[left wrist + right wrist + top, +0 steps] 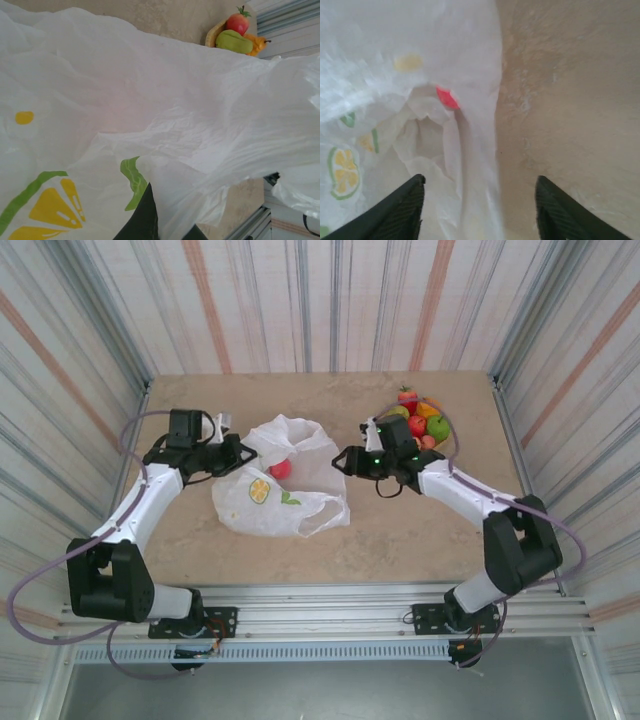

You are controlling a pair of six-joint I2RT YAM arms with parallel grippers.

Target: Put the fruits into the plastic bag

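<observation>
Right claw (339, 460) open, empty, facing plastic bag (300, 505) mouth on its left; fruits (418, 423) lying far-right behind it, nearest this arm. Left claw (242, 452) at bag's left edge, shut on it.

Walls (330, 300): striped panels, white, grey and orange.
Counter (400, 530): beige, stone-look.
Near edge: aluminium rails (330, 625).
Light: even.

The beige table (400, 540) bears the plastic bag (268, 502) and a woven tray (214, 35).

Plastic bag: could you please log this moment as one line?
left gripper: shut on plastic bag; right gripper: open; red fruit: bagged
</observation>
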